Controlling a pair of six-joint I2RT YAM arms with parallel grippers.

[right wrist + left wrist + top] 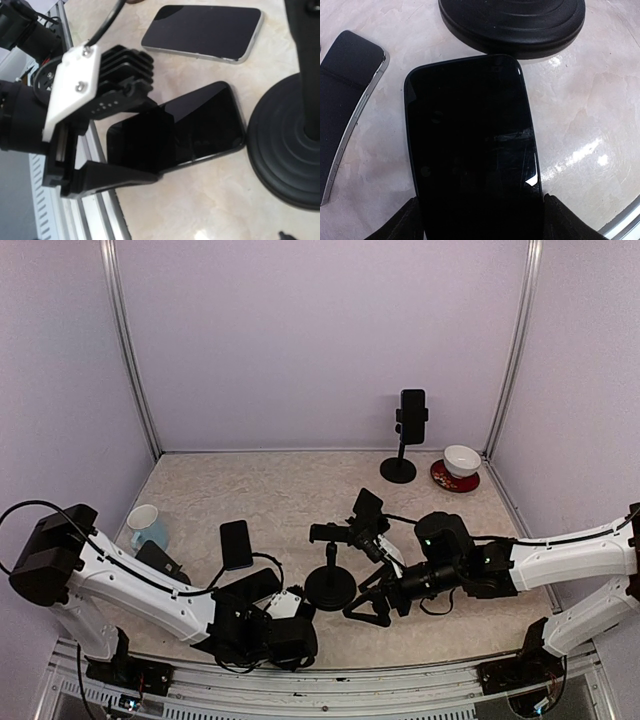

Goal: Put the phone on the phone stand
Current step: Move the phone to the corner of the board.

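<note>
Held phone: the phone (472, 145) lies screen up, near the front edge of the table, its far end just short of the phone stand (330, 588) base.
Left jaws: the left gripper (479, 216) is clamped across the phone's near end, one finger on each long edge. This edge grip probably leaves the face and the far end free to go into the clamp.
Tilt: from the right wrist, the near end looks raised and the far end low. Whether it touches the table is unclear.
Right arm: the right gripper (368, 608) hovers just right of the stand base, perhaps to steady it.
Right jaws: they stand wide open, though its own camera barely shows its fingers.
Spare phone: a second phone (237, 544) lies flat, to the left and farther back.
Hidden: the stand's clamp is cut off in both wrist views.
</note>
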